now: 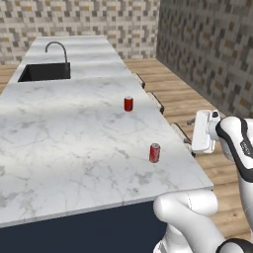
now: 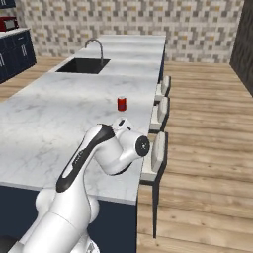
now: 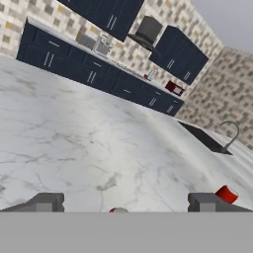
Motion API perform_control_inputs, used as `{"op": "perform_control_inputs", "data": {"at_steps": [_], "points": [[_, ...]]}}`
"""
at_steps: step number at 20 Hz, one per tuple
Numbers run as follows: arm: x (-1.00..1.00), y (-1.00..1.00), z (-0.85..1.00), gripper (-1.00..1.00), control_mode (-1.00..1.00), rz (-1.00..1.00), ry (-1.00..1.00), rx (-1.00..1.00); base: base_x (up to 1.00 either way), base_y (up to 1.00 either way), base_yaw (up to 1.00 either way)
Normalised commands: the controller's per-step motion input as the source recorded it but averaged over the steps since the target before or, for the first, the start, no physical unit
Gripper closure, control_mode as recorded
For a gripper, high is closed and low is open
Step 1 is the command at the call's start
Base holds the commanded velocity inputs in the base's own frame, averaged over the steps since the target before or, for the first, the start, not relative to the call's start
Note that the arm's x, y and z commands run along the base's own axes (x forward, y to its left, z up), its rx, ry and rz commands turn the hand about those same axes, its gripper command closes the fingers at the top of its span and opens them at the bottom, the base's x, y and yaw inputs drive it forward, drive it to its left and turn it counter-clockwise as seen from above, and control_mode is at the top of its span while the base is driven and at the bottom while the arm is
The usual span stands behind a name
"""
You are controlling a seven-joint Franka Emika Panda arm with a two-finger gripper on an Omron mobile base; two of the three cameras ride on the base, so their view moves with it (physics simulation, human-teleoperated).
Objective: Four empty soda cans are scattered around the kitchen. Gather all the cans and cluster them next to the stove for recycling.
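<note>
While the pincer (image 3: 126, 202) gapes wide, a red can (image 3: 117, 210) sits between its tips

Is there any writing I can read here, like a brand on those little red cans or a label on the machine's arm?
None can be read.
Near red can: a pale patch on its side, too blurred to read.
Far red can: plain red, no lettering shows.
Arm: a small pale mark on the dark joint cover, too small to read.
Marble counter, sink: no signs or labels.
</note>
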Motion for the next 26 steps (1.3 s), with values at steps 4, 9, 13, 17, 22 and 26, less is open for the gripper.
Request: {"op": "perform_control_inputs", "data": {"at_steps": [4,9,13,17,22,26], "points": [[0.02,0.02,0.0,-1.0,-1.0,0.0,0.0,0.0,0.0,0.0,0.0],[0.09,0.08,-0.1,-1.0,-1.0,0.0,0.13,0.0,0.0,0.0,0.0],[0.12,0.09,-0.15,-1.0,-1.0,0.05,0.23,0.0,0.0,0.0,0.0],[0.01,-0.01,-0.16,-1.0,-1.0,0.14,0.11,0.0,0.0,0.0,0.0],[-0.11,-0.05,-0.23,-1.0,-1.0,0.18,0.02,0.04,0.0,0.0,0.0],[-0.04,0.0,-0.21,-1.0,-1.0,0.09,0.0,0.03,0.0,0.0,0.0]]}}
